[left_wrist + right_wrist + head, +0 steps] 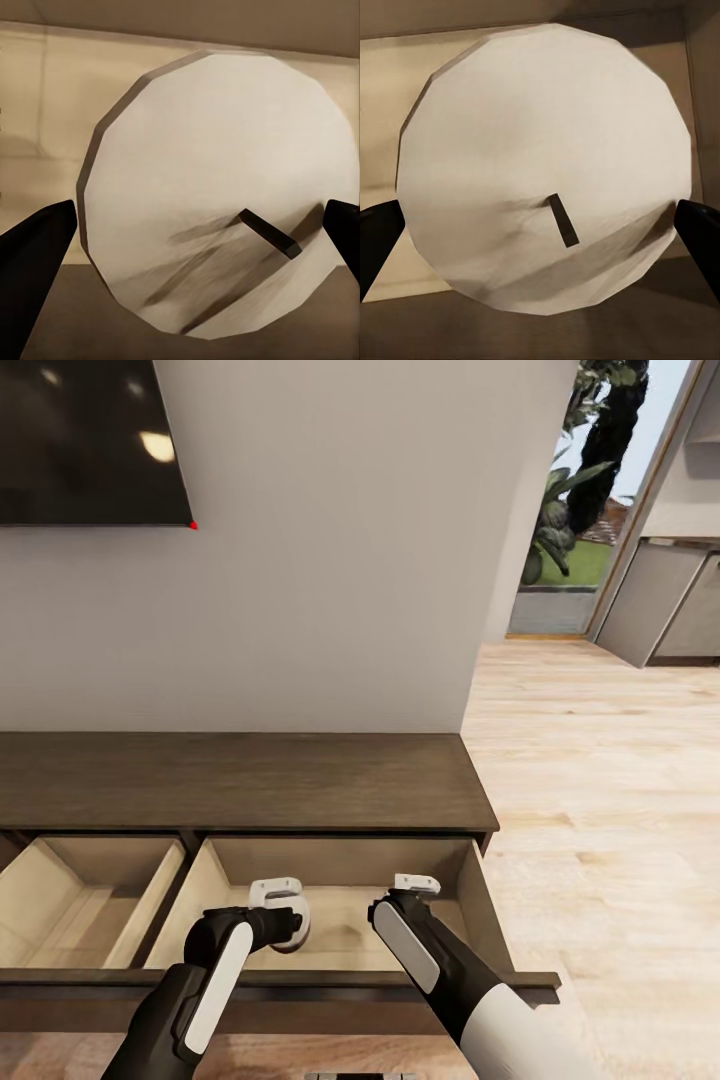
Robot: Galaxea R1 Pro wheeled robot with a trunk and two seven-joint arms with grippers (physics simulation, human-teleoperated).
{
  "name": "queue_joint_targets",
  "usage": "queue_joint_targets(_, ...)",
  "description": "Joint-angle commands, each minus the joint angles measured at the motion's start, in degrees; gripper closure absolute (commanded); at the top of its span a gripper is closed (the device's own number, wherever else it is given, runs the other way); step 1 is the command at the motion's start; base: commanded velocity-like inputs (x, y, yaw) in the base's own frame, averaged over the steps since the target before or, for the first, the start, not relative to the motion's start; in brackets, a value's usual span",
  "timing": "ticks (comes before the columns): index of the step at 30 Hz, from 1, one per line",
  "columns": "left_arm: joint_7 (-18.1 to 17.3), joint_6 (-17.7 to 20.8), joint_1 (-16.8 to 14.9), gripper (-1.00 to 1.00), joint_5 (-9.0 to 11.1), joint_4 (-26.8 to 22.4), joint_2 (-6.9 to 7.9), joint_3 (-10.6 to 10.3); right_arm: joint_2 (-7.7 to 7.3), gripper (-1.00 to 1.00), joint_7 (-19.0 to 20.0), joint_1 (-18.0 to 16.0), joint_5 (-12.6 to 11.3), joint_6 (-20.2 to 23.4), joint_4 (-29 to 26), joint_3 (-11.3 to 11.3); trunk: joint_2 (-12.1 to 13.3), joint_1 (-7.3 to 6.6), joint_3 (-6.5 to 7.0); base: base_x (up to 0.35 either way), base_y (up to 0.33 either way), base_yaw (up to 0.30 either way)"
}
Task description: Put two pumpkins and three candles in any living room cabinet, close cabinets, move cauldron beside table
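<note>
The long dark brown cabinet (240,780) stands against the wall with two drawers pulled out, showing pale beige insides. Both arms reach down into the right drawer (345,857). My left gripper (285,922) is shut on an off-white candle (298,928); in the left wrist view this candle (217,150) sits slightly tilted between the dark fingers (37,255), wick up. In the right wrist view my right gripper (540,225) is shut on a second candle (547,127) over the drawer floor. From the head view the right gripper (408,895) hides its candle.
The left drawer (90,880) also stands open. A dark TV (90,440) hangs on the wall above the cabinet. Light wood floor (600,810) opens to the right toward a glass door with plants (565,520) and grey kitchen cupboards (670,600).
</note>
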Motion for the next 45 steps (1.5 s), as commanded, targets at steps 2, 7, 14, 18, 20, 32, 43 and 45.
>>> queue_joint_targets(2, 0.0, -0.1, 0.0, 1.0, 0.0, 0.0, 0.0, 0.0, 0.0, 1.0, 0.0, 0.0, 0.0, 0.0, 0.0, 0.0, 0.0, 0.0, 0.0, 0.0, 0.0, 0.0)
queue_joint_targets(7, 0.0, -0.4, 0.0, 1.0, 0.0, 0.0, 0.0, 0.0, 0.0, 1.0, 0.6, 0.0, 0.0, 0.0, 0.0, 0.1, 0.0, 0.05, -0.44, 0.0, 0.0, 0.0)
queue_joint_targets(14, 0.0, -0.5, 0.0, 1.0, 0.0, 0.0, 0.0, 0.0, 0.0, -1.0, 1.7, 0.0, 0.0, 0.1, 0.0, 0.1, 0.0, 0.05, -0.44, 0.0, 0.0, 0.0)
queue_joint_targets(18, 0.0, -0.5, 0.0, 1.0, 0.0, 0.0, 0.0, 0.0, 0.0, -1.0, 1.7, 0.0, 0.0, 0.0, 0.0, 0.1, 0.0, 0.05, -0.44, 0.0, 0.0, 0.0)
queue_joint_targets(20, 0.0, -0.6, 0.0, -1.0, 0.0, 0.0, 0.0, 0.0, 0.0, -1.0, 1.7, 0.0, 0.0, 0.0, 0.0, 0.1, 0.0, 0.05, -0.44, 0.0, 0.0, 0.0)
queue_joint_targets(32, 0.0, -0.4, 0.0, -1.0, 0.0, 0.0, 0.0, 0.0, 0.0, -1.0, 1.7, 0.0, 0.0, 0.0, 0.0, 0.1, 0.0, -0.08, 0.66, 0.0, 0.0, 0.0)
queue_joint_targets(43, 0.5, 0.4, -0.1, -1.0, 0.0, -0.2, -2.2, 0.2, 0.0, -1.0, 1.7, 0.0, 0.0, 0.0, -0.1, 0.1, 0.6, -0.56, 3.06, -0.01, 0.0, 0.0)
queue_joint_targets(45, 0.5, 0.5, -0.1, -1.0, 0.0, -0.2, -2.24, 0.3, 0.0, -1.0, 1.7, 0.0, 0.0, 0.0, -0.2, 0.1, 1.4, -0.99, 3.42, -0.204, 0.0, 0.0)
